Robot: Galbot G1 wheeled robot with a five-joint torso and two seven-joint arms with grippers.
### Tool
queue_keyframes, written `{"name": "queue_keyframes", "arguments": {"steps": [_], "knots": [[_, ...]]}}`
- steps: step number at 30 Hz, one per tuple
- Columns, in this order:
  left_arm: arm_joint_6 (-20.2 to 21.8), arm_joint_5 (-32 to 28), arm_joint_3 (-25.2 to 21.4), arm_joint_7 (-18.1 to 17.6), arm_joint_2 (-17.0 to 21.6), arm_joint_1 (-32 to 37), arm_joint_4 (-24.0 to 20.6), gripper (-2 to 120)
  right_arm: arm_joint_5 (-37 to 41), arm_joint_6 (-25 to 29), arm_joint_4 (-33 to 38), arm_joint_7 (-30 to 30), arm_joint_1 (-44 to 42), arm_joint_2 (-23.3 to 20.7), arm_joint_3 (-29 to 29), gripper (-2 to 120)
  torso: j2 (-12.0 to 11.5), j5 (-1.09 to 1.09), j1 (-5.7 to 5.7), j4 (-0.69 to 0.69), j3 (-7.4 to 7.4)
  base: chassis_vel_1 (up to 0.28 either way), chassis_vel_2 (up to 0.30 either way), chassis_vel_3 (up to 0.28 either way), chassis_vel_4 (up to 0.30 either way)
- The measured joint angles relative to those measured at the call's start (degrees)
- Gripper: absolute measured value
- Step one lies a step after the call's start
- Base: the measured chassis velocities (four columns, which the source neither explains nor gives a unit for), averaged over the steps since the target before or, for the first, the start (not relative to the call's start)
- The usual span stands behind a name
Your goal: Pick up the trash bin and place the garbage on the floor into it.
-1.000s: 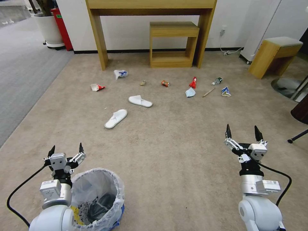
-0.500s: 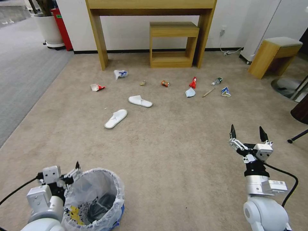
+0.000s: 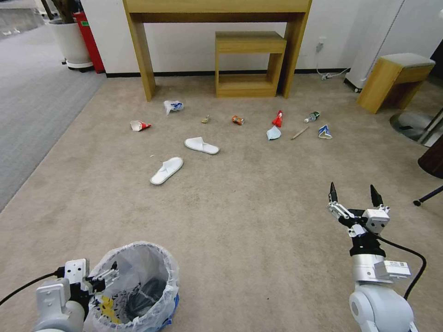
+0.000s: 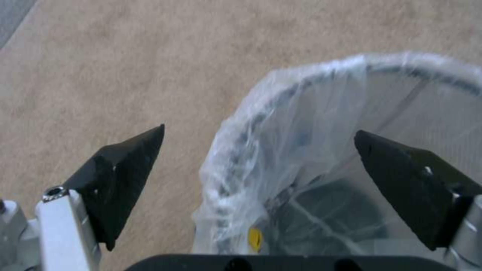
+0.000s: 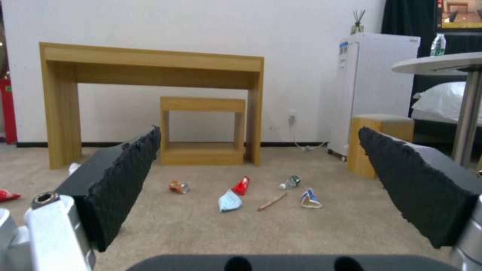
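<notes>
On the beige carpet [image 3: 240, 221] the rubbish lay strewn near a wooden table [image 3: 217, 9], while the left pincer [image 4: 258, 165], released, straddled the bin [image 3: 134, 286] rim to lift it, the right pincer [image 3: 354, 198] waiting released.

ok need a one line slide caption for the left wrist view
Open left gripper straddling the bag-lined rim of the trash bin, one finger outside over the beige floor, the other inside.

White arms; black tools, cables
</notes>
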Motion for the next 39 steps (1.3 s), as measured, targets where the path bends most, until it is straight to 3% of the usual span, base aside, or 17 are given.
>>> {"name": "queue_keyframes", "arguments": {"steps": [12,39], "knots": [[0.16,-1.12,0.23,-1.03,0.92,1.21,1.09,100,-0.05,-0.25,-0.06,0.19,-0.44,-0.18,-0.05,100,0.0,0.01,0.0,0.0,0.0,0.0,0.0,0.0,0.0],[0.7,-6.72,1.67,-3.67,2.55,-3.54,9.5,100,-1.33,-1.09,-3.44,0.5,1.42,0.17,-2.4,100,0.0,0.0,0.0,0.0,0.0,0.0,0.0,0.0,0.0]]}}
